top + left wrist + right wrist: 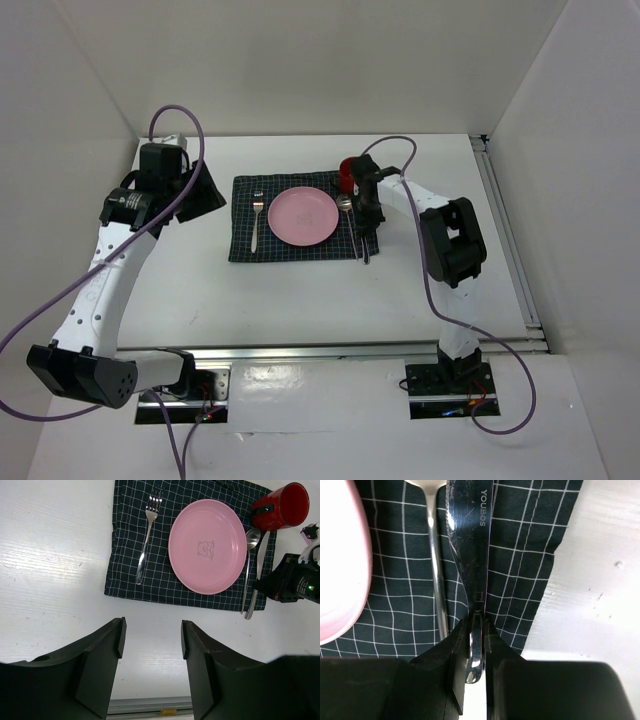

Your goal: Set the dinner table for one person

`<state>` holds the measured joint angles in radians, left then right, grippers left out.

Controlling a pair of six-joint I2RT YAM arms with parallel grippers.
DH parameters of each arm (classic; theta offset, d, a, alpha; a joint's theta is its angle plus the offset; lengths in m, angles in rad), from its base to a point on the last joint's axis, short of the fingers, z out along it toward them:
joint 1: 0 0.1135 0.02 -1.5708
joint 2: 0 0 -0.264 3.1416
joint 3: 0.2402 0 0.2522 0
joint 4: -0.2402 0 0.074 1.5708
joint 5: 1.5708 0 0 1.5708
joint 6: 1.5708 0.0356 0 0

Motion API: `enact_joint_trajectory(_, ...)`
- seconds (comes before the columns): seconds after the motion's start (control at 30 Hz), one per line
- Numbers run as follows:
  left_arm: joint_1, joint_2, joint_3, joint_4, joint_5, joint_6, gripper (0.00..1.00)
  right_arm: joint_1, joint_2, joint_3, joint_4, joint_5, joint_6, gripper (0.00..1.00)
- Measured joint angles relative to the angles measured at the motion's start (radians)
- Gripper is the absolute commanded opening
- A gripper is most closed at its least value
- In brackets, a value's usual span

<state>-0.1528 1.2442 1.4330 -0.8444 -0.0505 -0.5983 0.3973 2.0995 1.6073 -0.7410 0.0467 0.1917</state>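
On the white dinner table (300, 300) lies a dark checked placemat (290, 248). It bears a pink plate (302, 215), a fork (256, 220) to the plate's left and a spoon (346, 205) to its right. A red mug (348, 172) stands at the mat's far right corner. My right gripper (476, 630) is shut on the handle of a steel knife (470, 540), whose blade lies along the mat's right edge beside the spoon handle (436, 570). Over bare table left of the mat, my left gripper (151, 630) hangs open and holds nothing.
White walls close in the table at the back and on both sides. Metal rails run along the near edge (330, 350) and the right edge (510, 250). The right arm's body (452, 240) stands over the table right of the mat.
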Motion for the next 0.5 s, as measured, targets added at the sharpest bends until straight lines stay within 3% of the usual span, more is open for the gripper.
enact_joint_trajectory(0.27, 0.0, 0.007, 0.0, 0.001, -0.004, 0.0, 0.64, -0.011, 0.002, -0.002, -0.001, 0.002, 0.036, 0.01)
enact_joint_trajectory(0.47, 0.0, 0.012, 0.0, 0.001, -0.005, 0.0, 0.64, -0.012, 0.002, -0.003, -0.001, 0.018, 0.066, 0.28)
enact_joint_trajectory(0.5, 0.0, 0.012, 0.0, 0.001, -0.005, 0.0, 0.64, -0.012, 0.002, -0.003, 0.0, 0.021, 0.072, 0.36)
